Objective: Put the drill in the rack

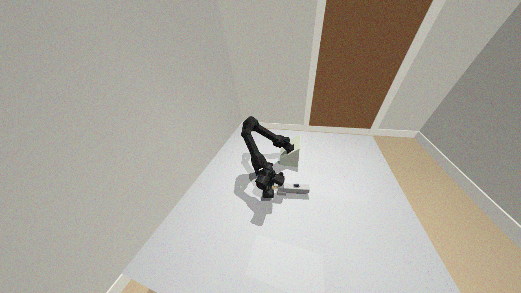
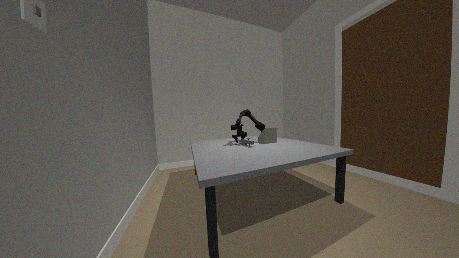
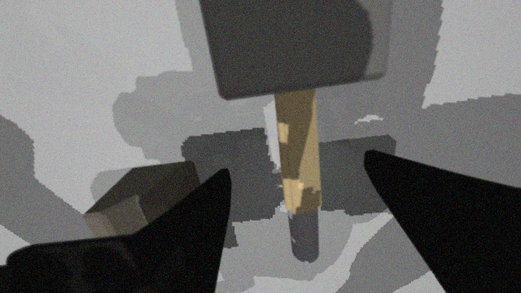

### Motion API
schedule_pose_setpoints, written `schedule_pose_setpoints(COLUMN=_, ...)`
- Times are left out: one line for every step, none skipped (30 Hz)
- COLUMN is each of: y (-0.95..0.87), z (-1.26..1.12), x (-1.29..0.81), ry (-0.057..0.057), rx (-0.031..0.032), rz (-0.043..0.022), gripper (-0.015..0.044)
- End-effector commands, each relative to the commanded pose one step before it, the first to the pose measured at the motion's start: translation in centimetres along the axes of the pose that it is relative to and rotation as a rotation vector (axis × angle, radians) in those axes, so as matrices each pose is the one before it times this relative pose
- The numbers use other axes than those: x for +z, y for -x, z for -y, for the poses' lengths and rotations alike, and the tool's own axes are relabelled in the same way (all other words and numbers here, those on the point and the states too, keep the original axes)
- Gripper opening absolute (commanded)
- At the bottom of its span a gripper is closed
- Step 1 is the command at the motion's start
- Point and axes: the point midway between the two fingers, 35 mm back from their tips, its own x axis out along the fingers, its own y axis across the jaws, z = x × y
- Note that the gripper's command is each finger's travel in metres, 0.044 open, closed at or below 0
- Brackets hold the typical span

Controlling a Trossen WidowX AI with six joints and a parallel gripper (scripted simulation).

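Grey table (image 2: 272,160) carried the arm, its gripper (image 3: 297,179) spread apart and holding nothing, fingers flanking the tan drill (image 3: 299,163). That drill stuck out of a grey block (image 3: 285,45)
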Motion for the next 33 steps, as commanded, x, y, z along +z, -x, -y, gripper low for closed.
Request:
schedule_pose_setpoints(y=0.006, z=0.007, x=-0.007, ry=-0.0001, rx=-0.00002, rz=-0.00002, gripper=0.0282)
schedule_pose_setpoints(y=0.0, z=0.0, x=0.0, ry=0.0, rx=0.0, rz=0.0, gripper=0.0256)
schedule_pose_setpoints(y=0.0, z=0.0, x=0.0, ry=0.0, rx=0.0, rz=0.0, gripper=0.023)
schedule_pose_setpoints(y=0.0, z=0.0, x=0.0, ry=0.0, rx=0.0, rz=0.0, gripper=0.0204)
schedule_pose_setpoints(y=0.0, z=0.0, x=0.0, ry=0.0, rx=0.0, rz=0.0, gripper=0.0178)
schedule_pose_setpoints(y=0.0, z=0.0, x=0.0, ry=0.0, rx=0.0, rz=0.0, gripper=0.0151)
schedule_pose_setpoints(y=0.0, z=0.0, x=0.0, ry=0.0, rx=0.0, rz=0.0, gripper=0.0125)
schedule_pose_setpoints(y=0.0, z=0.0, x=0.0, ry=0.0, rx=0.0, rz=0.0, gripper=0.0099)
schedule_pose_setpoints(y=0.0, z=0.0, x=0.0, ry=0.0, rx=0.0, rz=0.0, gripper=0.0072)
schedule_pose_setpoints(y=0.0, z=0.0, x=0.0, ry=0.0, rx=0.0, rz=0.0, gripper=0.0066)
schedule_pose_setpoints(y=0.0, z=0.0, x=0.0, ry=0.0, rx=0.0, rz=0.0, gripper=0.0059)
schedule_pose_setpoints(y=0.0, z=0.0, x=0.0, ry=0.0, rx=0.0, rz=0.0, gripper=0.0052)
schedule_pose_setpoints(y=0.0, z=0.0, x=0.0, ry=0.0, rx=0.0, rz=0.0, gripper=0.0046)
schedule_pose_setpoints(y=0.0, z=0.0, x=0.0, ry=0.0, rx=0.0, rz=0.0, gripper=0.0039)
schedule_pose_setpoints(y=0.0, z=0.0, x=0.0, ry=0.0, rx=0.0, rz=0.0, gripper=0.0032)
schedule_pose_setpoints(y=0.0, z=0.0, x=0.0, ry=0.0, rx=0.0, rz=0.0, gripper=0.0026)
schedule_pose_setpoints(y=0.0, z=0.0, x=0.0, ry=0.0, rx=0.0, rz=0.0, gripper=0.0019)
schedule_pose_setpoints(y=0.0, z=0.0, x=0.0, ry=0.0, rx=0.0, rz=0.0, gripper=0.0012)
schedule_pose_setpoints(y=0.0, z=0.0, x=0.0, ry=0.0, rx=0.0, rz=0.0, gripper=0.0006)
schedule_pose_setpoints(y=0.069, z=-0.092, x=0.007, ry=-0.0003, rx=0.00191, rz=0.0, gripper=0.0)
schedule_pose_setpoints(y=0.048, z=-0.065, x=0.005, ry=-0.0002, rx=0.00135, rz=-0.00001, gripper=0.0)
schedule_pose_setpoints(y=0.036, z=-0.025, x=-0.009, ry=-0.0001, rx=0.00056, rz=0.00002, gripper=0.0)
schedule_pose_setpoints(y=0.017, z=-0.008, x=-0.008, ry=0.0, rx=0.0, rz=0.0, gripper=0.0)
schedule_pose_setpoints(y=0.024, z=-0.023, x=-0.003, ry=0.0, rx=0.00001, rz=0.00001, gripper=0.0)
schedule_pose_setpoints(y=0.026, z=-0.022, x=-0.002, ry=0.0, rx=0.00001, rz=0.00001, gripper=0.0)
schedule_pose_setpoints(y=0.025, z=-0.018, x=-0.003, ry=0.0, rx=0.00001, rz=0.00001, gripper=0.0)
schedule_pose_setpoints(y=0.024, z=-0.015, x=-0.003, ry=0.0, rx=0.0, rz=0.00001, gripper=0.0)
schedule_pose_setpoints(y=0.021, z=-0.013, x=-0.002, ry=0.0, rx=0.0, rz=0.00001, gripper=0.0)
schedule_pose_setpoints(y=0.018, z=-0.013, x=-0.001, ry=0.0, rx=0.0, rz=0.00001, gripper=0.0)
schedule_pose_setpoints(y=0.016, z=-0.013, x=0.0, ry=0.0, rx=0.0, rz=0.00001, gripper=0.0)
schedule_pose_setpoints(y=0.013, z=-0.011, x=0.001, ry=0.0, rx=0.0, rz=0.00001, gripper=0.0)
schedule_pose_setpoints(y=0.011, z=-0.01, x=0.001, ry=0.0, rx=0.0, rz=0.00001, gripper=0.0)
schedule_pose_setpoints(y=0.009, z=-0.008, x=0.001, ry=0.0, rx=0.0, rz=0.0, gripper=0.0)
